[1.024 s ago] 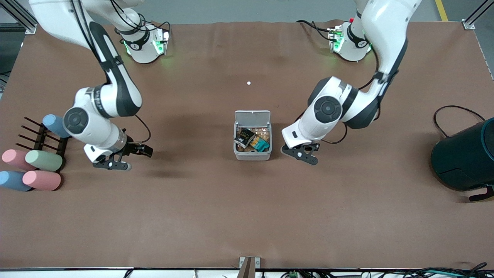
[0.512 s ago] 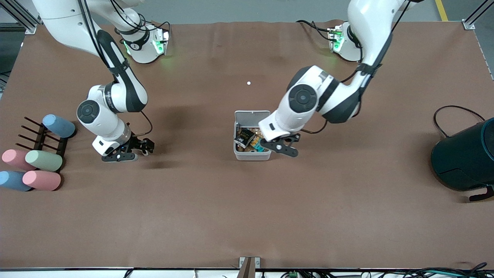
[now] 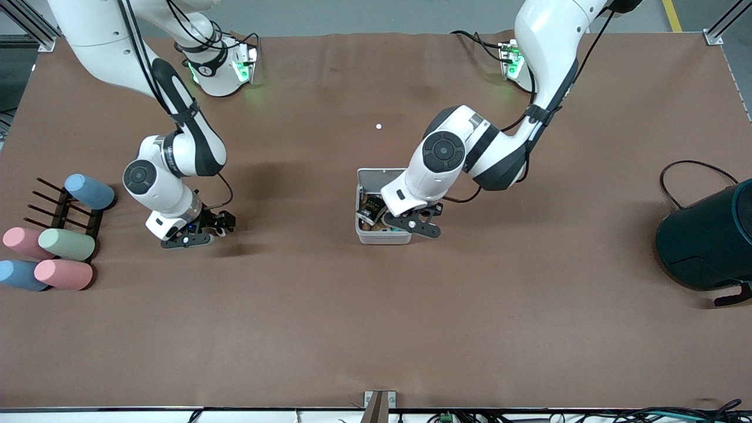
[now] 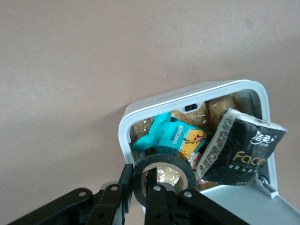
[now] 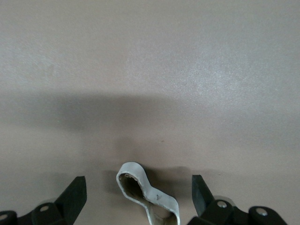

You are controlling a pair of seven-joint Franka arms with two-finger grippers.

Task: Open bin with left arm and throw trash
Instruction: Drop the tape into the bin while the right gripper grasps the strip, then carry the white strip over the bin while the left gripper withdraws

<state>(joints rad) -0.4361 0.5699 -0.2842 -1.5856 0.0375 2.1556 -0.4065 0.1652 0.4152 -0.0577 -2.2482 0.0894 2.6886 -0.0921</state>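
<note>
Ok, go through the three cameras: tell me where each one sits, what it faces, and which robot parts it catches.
Front view: high across the table, facing both bases; shows both arms, the left gripper over the open bin.
Left wrist view: on the left wrist, looking down into the bin; its fingers grip the tape roll.
Right wrist view: on the right wrist, facing the table; open fingers flank the white band.
Shared: front and left wrist views both show the bin and black packet.
</note>
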